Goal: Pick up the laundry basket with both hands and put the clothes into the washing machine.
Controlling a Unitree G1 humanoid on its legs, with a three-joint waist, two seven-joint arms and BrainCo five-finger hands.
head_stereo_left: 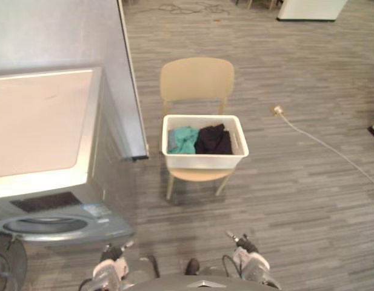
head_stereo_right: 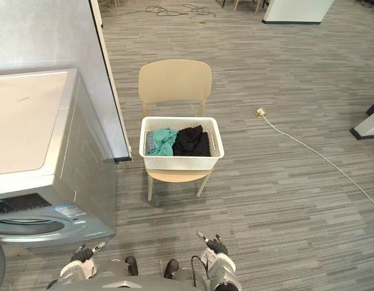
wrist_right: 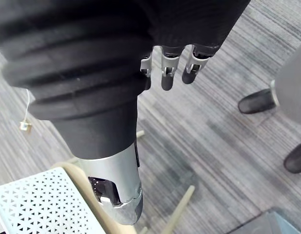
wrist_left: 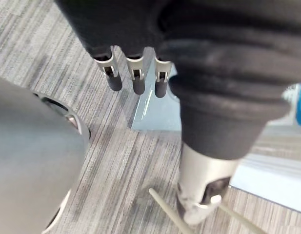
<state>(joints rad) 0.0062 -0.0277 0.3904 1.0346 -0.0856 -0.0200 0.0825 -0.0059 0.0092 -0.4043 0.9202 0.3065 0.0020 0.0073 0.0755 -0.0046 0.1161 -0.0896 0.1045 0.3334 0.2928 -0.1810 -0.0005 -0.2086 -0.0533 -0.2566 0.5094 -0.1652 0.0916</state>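
Washing machine [head_stereo_left: 41,133]: stands at the robot's left, lid surface flat and bare. A grey partition [head_stereo_left: 65,30] rises directly behind it.

Chair [head_stereo_right: 174,79]: beige, on the striped floor ahead of the robot, just beside the partition's end.

Laundry basket [head_stereo_right: 180,162]: white, perforated, resting level on the chair seat. It holds 2 garments side by side, a teal garment [head_stereo_right: 164,140] toward the machine and a black garment [head_stereo_right: 191,140] on the other side.

Left hand [wrist_left: 136,77]: low, near the machine's front, well apart from the basket, fingers straight and relaxed, nothing held.

Right hand [wrist_right: 167,73]: low, near the chair's legs, fingers likewise straight, empty.

White cable [head_stereo_right: 314,154]: lies across the floor at right, ending in 1 plug [head_stereo_right: 260,112].
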